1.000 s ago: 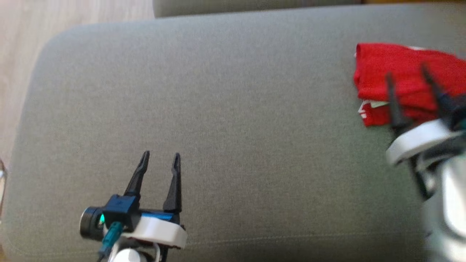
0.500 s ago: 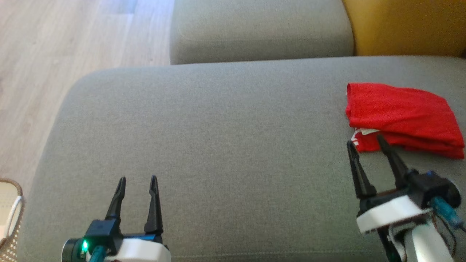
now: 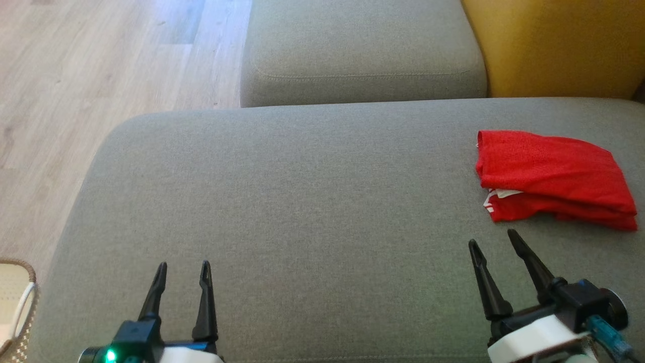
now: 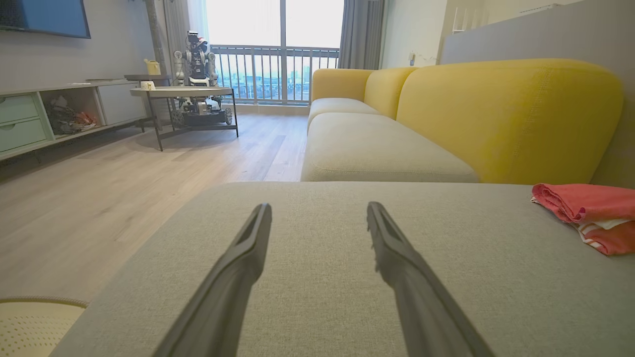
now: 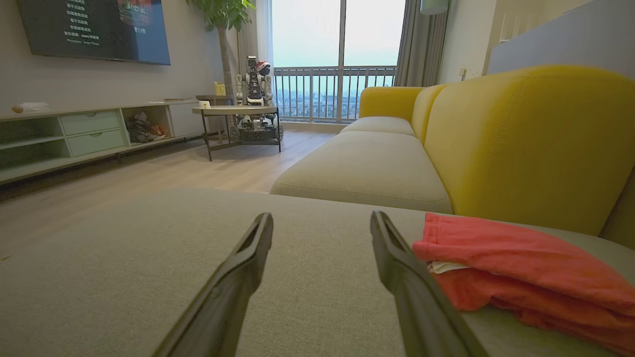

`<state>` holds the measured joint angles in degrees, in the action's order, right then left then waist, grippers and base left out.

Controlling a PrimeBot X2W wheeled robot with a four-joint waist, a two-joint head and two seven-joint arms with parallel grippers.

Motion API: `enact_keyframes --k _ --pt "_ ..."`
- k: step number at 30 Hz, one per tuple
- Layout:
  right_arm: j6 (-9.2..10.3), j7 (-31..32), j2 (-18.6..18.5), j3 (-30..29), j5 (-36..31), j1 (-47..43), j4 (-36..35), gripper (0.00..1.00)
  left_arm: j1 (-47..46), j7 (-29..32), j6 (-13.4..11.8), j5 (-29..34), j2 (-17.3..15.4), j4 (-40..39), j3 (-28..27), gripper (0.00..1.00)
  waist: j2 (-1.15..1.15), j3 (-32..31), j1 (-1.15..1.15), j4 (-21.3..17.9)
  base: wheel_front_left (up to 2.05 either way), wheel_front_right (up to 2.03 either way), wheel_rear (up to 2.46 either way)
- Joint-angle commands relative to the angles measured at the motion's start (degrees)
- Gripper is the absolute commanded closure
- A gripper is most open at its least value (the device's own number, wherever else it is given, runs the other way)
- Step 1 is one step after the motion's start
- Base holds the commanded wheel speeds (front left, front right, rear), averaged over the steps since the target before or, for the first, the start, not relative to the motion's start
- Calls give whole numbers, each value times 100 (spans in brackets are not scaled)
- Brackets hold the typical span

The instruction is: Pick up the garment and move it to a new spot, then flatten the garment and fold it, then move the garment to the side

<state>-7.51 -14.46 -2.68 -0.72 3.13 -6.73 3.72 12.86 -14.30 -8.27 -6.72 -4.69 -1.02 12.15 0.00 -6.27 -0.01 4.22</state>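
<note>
Left gripper (image 3: 183,269), right gripper (image 3: 493,243), both spread, empty

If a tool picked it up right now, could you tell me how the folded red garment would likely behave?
The red garment looks like thin, soft cloth, so it should droop. Its stacked layers lie loose, so pinching one edge would likely unfold it. It seems light and unlikely to roll.
</note>
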Motion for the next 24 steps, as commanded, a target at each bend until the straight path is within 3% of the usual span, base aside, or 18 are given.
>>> enact_keyframes --k 1,3,4,8,24 --pt "2 -53 -21 159 61 149 -220 0 -204 -70 22 45 4 -165 -208 0 0 -4 1 -9 0 0 0" --pt "2 -53 -21 170 81 139 -218 0 -203 -70 56 47 14 -172 -217 0 0 -5 1 -23 0 0 0" --pt "0 0 0 30 50 -2 -1 100 0 0 55 9 4 2 -3 100 0 -7 1 -25 0 0 0" --pt "0 12 2 51 74 -70 328 100 72 18 71 -18 24 313 25 100 0 -3 1 -30 0 0 0" --pt "0 248 -32 10 1248 102 416 100 -174 214 258 -1192 -21 457 -135 100 0 80 1 -81 0 0 0"
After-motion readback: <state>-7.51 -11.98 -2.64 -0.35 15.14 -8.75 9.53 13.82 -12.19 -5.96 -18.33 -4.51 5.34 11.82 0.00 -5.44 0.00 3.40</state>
